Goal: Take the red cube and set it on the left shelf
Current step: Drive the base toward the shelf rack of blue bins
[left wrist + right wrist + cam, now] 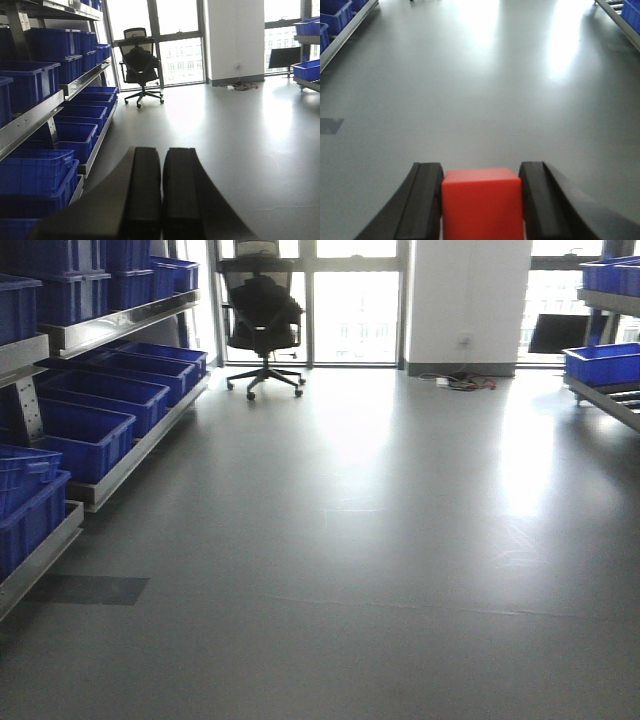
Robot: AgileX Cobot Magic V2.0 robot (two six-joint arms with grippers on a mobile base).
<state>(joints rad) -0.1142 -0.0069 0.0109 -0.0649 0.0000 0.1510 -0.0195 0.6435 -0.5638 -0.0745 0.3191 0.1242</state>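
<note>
The red cube (481, 202) sits between the two black fingers of my right gripper (481, 172), which is shut on it and holds it above the grey floor. My left gripper (161, 155) is shut and empty, its two black fingers pressed together, pointing along the floor beside the left shelf (35, 120). The left shelf (110, 325) is a metal rack with several blue bins, along the left side in the front view. Neither gripper shows in the front view.
Blue bins (85, 435) fill the left shelf levels. A black office chair (262, 315) stands by the far windows. Another rack with blue bins (603, 365) stands at the right. Cables (465, 382) lie near the white pillar. A dark floor patch (90, 589) lies near the left shelf.
</note>
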